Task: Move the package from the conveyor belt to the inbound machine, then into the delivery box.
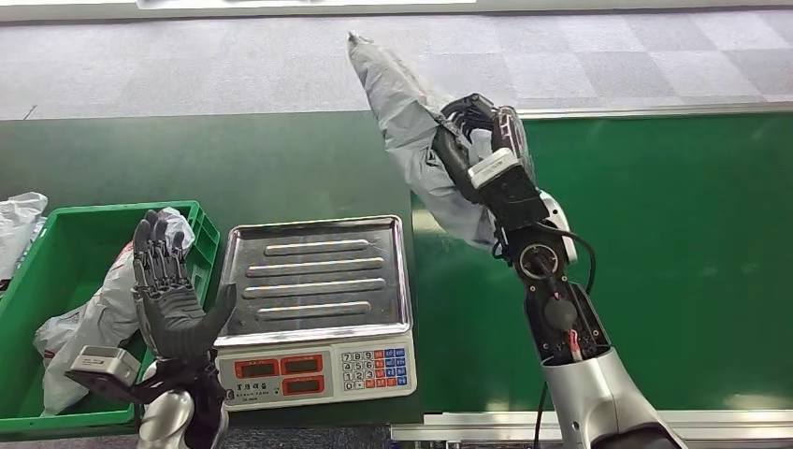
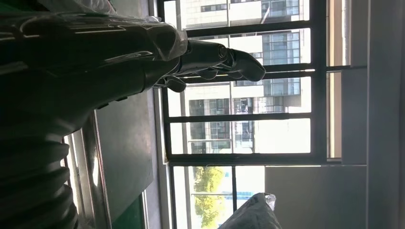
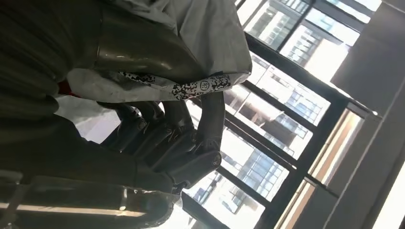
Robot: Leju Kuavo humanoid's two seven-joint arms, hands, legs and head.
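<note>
A grey plastic-wrapped package [image 1: 407, 122] is lifted above the green conveyor belt [image 1: 673, 262], held upright in my right hand [image 1: 479, 140]. In the right wrist view the hand's dark fingers [image 3: 181, 138] curl around the grey package [image 3: 200, 38], whose label strip bears printed codes. The inbound machine is a scale with a steel weighing tray [image 1: 313, 281] and a keypad front, left of the belt. My left hand [image 1: 168, 290] is raised beside the scale's left edge, palm open, fingers [image 2: 224, 59] apart and holding nothing. The green delivery box [image 1: 201, 234] stands at far left.
One wrapped parcel lies inside the green box. Another white bag [image 1: 19, 220] sits at the left edge. Beyond the belt is grey carpeted floor. The wrist views look up at large windows.
</note>
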